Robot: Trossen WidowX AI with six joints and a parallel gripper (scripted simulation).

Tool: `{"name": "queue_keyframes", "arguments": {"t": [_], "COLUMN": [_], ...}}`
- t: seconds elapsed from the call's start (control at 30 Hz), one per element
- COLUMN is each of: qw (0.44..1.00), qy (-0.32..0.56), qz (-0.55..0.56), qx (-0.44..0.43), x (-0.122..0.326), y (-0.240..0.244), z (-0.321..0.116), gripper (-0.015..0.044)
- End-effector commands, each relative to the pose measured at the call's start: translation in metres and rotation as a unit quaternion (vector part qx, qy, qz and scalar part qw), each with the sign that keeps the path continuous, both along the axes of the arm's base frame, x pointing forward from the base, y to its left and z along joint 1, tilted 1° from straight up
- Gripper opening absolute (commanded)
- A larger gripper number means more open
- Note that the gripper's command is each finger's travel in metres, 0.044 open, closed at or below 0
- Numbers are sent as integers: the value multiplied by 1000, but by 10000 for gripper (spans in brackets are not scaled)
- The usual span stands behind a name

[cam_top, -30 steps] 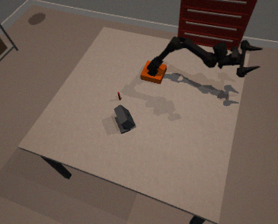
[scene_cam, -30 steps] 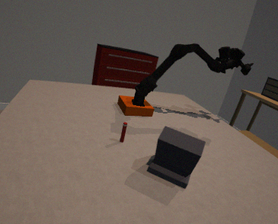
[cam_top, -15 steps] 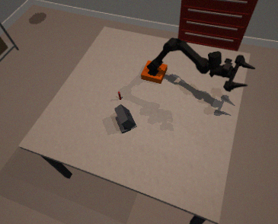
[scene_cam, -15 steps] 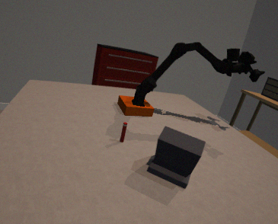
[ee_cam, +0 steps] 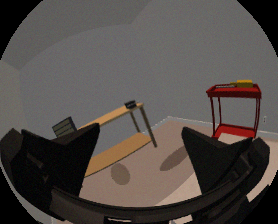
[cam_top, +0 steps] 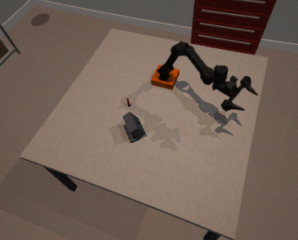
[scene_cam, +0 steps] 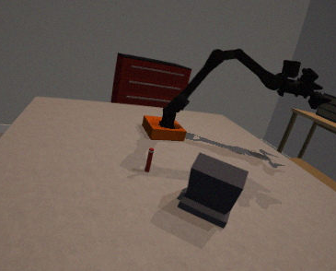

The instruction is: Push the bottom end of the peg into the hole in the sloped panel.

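Observation:
A small red peg (cam_top: pixel 128 102) (scene_cam: pixel 149 160) stands upright on the table (cam_top: pixel 184 180) (scene_cam: pixel 56 207), its top a brighter red with a pale band just below it. A dark grey block with the sloped panel (cam_top: pixel 134 126) (scene_cam: pixel 217 184) stands on a low base near the peg, on the side away from the robot's base. Its hole cannot be made out in any view. My gripper (cam_top: pixel 251 102) (scene_cam: pixel 324 95) (ee_cam: pixel 142 129) is wide open and empty, high above the right part of the table in the top view, far from peg and panel. The wrist view shows neither of them.
The arm's orange base (cam_top: pixel 165 77) (scene_cam: pixel 164 133) sits behind the peg. A red drawer cabinet (cam_top: pixel 233 24) (scene_cam: pixel 150 83) stands beyond the table. The wrist view shows a wooden bench (ee_cam: pixel 115 114) and a red cart (ee_cam: pixel 235 92) in the room.

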State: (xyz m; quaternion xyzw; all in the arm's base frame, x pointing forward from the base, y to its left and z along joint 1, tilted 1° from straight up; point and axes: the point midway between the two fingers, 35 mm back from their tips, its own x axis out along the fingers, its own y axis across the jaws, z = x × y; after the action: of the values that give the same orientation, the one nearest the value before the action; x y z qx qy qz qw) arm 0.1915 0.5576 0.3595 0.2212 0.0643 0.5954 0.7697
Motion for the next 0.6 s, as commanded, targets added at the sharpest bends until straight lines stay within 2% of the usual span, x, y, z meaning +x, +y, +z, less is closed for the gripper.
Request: {"name": "queue_keyframes", "arguments": {"t": [0.0,0.57], "qw": [999,983], "qy": [-1,7], "qz": [-22,-139], "qx": [-24,-120], "x": [23,128], "y": [-10,-74], "z": [-10,-53], "gripper": [440,440]}}
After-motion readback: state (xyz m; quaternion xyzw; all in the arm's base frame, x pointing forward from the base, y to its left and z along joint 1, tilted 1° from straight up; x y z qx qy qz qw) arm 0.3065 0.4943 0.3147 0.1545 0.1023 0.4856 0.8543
